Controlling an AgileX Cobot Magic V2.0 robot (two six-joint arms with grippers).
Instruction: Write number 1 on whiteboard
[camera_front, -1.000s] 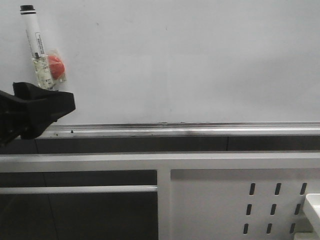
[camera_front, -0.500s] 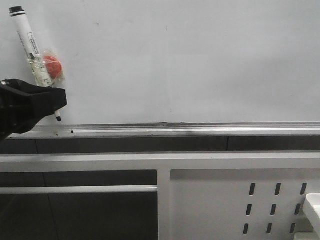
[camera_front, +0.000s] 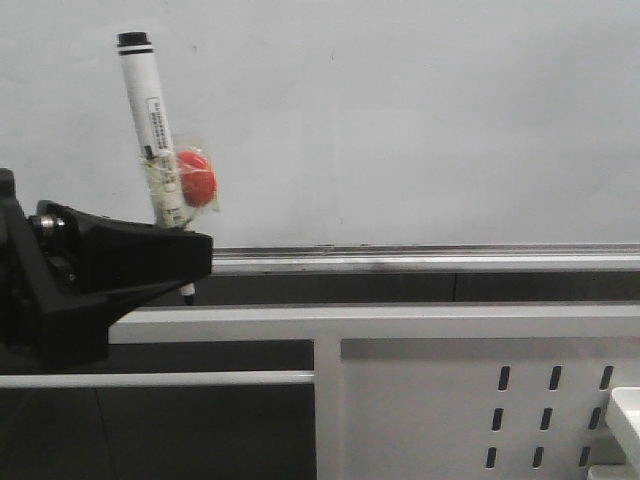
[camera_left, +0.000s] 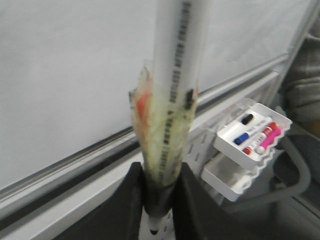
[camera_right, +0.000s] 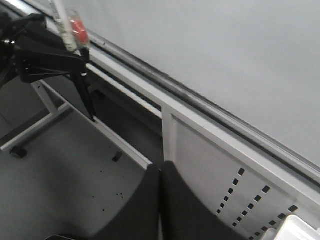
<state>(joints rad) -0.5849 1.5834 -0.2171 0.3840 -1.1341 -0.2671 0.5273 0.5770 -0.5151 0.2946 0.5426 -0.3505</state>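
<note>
The left hand (camera_front: 185, 262) grips one white marker pen (camera_front: 152, 130), its tip visible below the fingers (camera_left: 131, 200) in the front view. Tape blurs a red lump (camera_front: 197, 178) on it. The right hand (camera_right: 160, 200) is closed, empty. The large glossy white whiteboard (camera_front: 420, 120) stands behind, bare. A tray (camera_left: 252, 137) holds four markers.

Your front camera faces whiteboard (camera_front: 400, 120) head-on, low, level with its rail. Your left wrist camera sits close behind left gripper (camera_left: 159, 200), looking along marker (camera_left: 175, 100) toward board (steep slant). Your right wrist camera looks down over right gripper (camera_right: 160, 200) from further back, board crossing diagonally. All three share board, rail and perforated panel (camera_front: 480, 410).
</note>
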